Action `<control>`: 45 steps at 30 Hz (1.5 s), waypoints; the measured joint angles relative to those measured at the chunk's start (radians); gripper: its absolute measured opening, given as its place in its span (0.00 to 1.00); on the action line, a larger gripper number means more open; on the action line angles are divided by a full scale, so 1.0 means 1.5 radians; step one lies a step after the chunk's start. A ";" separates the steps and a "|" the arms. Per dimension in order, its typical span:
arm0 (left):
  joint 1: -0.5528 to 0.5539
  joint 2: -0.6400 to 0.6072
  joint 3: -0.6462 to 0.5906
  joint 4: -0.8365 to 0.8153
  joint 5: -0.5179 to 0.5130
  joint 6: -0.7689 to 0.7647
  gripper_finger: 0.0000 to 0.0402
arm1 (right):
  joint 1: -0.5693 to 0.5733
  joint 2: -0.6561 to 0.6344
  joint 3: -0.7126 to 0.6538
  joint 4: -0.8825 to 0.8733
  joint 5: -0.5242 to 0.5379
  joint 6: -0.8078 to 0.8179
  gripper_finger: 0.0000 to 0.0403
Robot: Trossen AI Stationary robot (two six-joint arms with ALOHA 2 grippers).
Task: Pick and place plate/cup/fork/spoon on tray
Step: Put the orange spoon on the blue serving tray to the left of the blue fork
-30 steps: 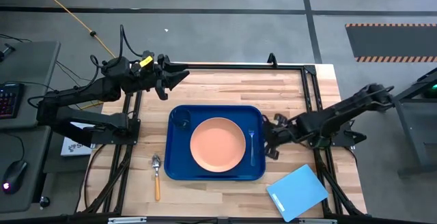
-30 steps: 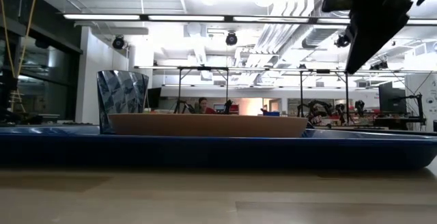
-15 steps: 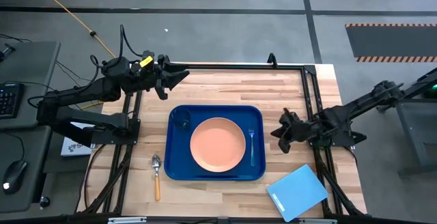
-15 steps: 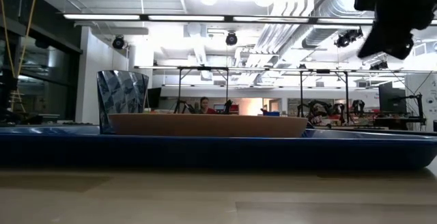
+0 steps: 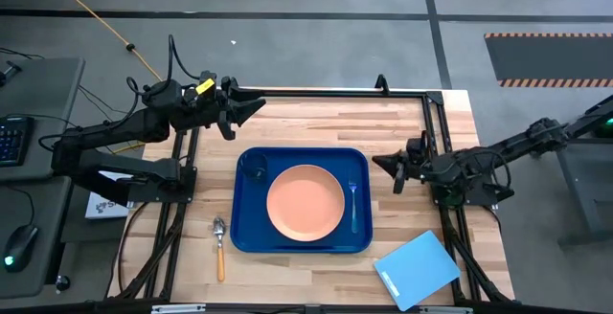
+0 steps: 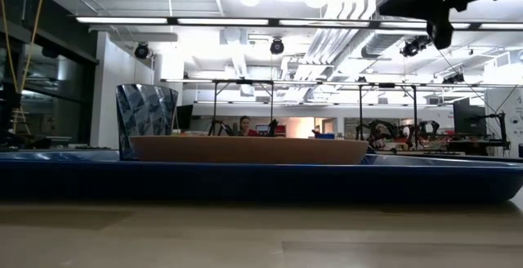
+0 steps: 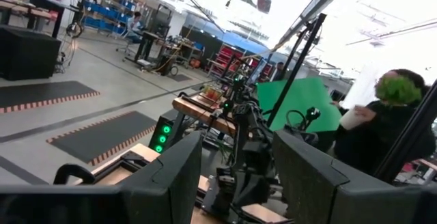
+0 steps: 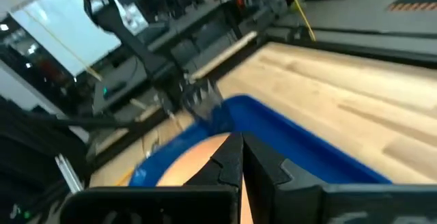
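Note:
The dark-blue tray (image 5: 302,242) lies mid-table. In it rest the salmon-pink plate (image 5: 305,202) at the centre, the dark cup (image 5: 254,168) in the far left corner, and the fork (image 5: 353,205) along the right side. The low view shows the tray (image 6: 245,182), the plate (image 6: 245,149) and the cup (image 6: 145,121) too. The orange-handled spoon (image 5: 219,245) lies on the wood left of the tray. My right gripper (image 5: 377,162) hovers shut and empty just right of the tray's far right corner; its wrist view (image 8: 241,159) shows the fingers together. My left gripper (image 5: 253,106) waits open at the table's far left.
A light-blue flat board (image 5: 417,269) lies at the table's near right corner. A black frame (image 5: 433,113) runs along the table's far and side edges. Bare wood shows beyond the tray and to its right. A person sits far off in the room (image 6: 242,126).
My right gripper has drawn back from the tray's right side, beside the fork, risen, and gone toward the table's far edge, tipping toward level. The fork, plate and cup have stayed in the tray.

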 joint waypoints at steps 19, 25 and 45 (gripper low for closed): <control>0.000 0.001 0.000 -0.001 0.000 0.039 0.43 | -0.123 0.000 0.000 0.237 -0.040 -0.006 0.10; 0.000 0.001 0.000 -0.009 0.015 0.013 0.43 | -0.164 0.000 0.000 0.292 -0.072 -0.002 0.37; 0.031 0.001 0.001 -0.198 0.278 -0.099 0.72 | -0.221 0.000 0.001 0.265 -0.138 0.027 0.64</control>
